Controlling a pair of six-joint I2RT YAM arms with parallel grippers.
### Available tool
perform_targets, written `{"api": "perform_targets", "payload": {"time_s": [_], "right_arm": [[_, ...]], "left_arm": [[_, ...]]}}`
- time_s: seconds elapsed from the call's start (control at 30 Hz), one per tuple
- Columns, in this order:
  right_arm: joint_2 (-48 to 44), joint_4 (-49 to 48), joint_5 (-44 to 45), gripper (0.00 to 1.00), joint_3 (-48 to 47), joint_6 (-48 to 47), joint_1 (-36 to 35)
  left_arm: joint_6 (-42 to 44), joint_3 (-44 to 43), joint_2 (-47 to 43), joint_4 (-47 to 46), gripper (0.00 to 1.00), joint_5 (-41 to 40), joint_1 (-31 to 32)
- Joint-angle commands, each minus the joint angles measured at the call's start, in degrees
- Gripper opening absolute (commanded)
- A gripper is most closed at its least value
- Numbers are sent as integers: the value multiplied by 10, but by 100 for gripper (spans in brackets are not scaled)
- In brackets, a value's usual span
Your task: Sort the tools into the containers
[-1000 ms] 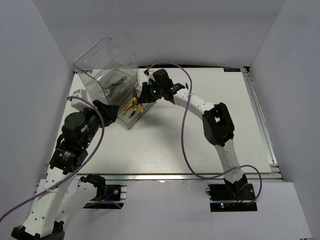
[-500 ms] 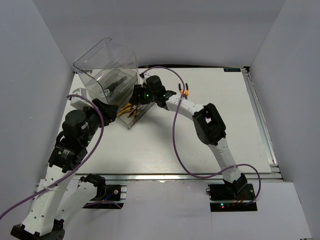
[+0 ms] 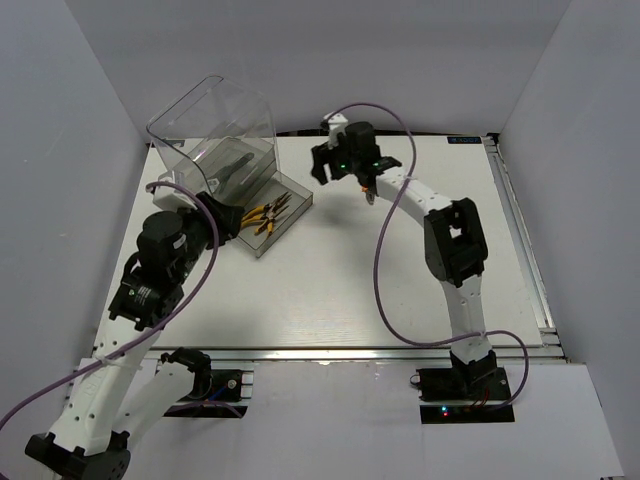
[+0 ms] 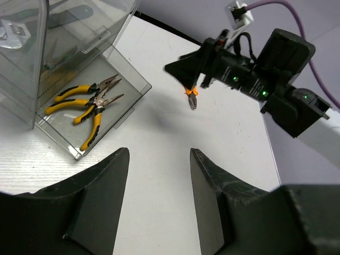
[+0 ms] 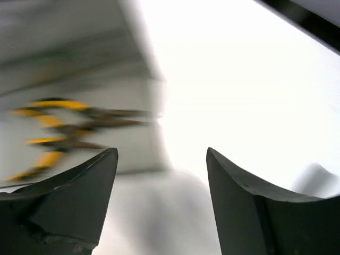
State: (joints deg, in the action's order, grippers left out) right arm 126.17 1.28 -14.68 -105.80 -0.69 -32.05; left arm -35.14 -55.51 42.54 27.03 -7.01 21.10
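Top external view: at 10 o'clock on the white table [image 3: 400,290] stands the clear plastic cabinet with a curved transparent top [image 3: 215,125]. A silver wrench [image 4: 7,31] lies in its upper part. One grey-tinted see-through drawer [image 4: 53,125] is pulled out from the cabinet's foot toward 4 o'clock and rests on the table. Two yellow-handled pliers [image 3: 265,213] lie inside it, side by side and overlapping, noses toward 1 o'clock.

The left gripper [image 4: 159,159] sits at 8 o'clock of that drawer, near its corner, aimed across the table toward 2 o'clock. The left wrist view shows its fingers apart with only bare table between them.

Further right, the right gripper [image 5: 160,154] hangs above the table at 2 o'clock of the drawer, apart from it and turned back toward it. The right wrist view is blurred, but the two fingers stand well apart and nothing is between them. The drawer and its pliers smear across that view at 9 o'clock.

A small orange-handled pair of pliers [image 3: 368,190] lies on the table just beside the right arm's forward link, at 5 o'clock of the gripper, outside any drawer.
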Motion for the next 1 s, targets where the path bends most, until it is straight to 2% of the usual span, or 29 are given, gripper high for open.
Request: {"api": "perform_targets", "payload": {"time_s": [0.0,0.03,0.13,0.33,0.57,0.8,0.97], "right_arm": [[-1,57,146,76,7,-58,48],[3,62,201,79,2,-50,61],[16,61,248,84,-3,-34,82],[55,55,291,78,-21,-16,110],[99,53,292,62,-49,-3,128],[115,62,261,52,-53,1,141],[120,70,223,31,-46,2,142]], "left_arm": [[5,17,-2,-31,61,14,-4],[5,19,-1,-33,61,15,-4],[6,22,11,-42,62,19,-3],[10,18,36,-52,62,31,-4],[13,10,55,-54,62,38,-4],[10,6,71,-55,62,43,-4],[15,-4,83,-55,62,45,-4]]}}
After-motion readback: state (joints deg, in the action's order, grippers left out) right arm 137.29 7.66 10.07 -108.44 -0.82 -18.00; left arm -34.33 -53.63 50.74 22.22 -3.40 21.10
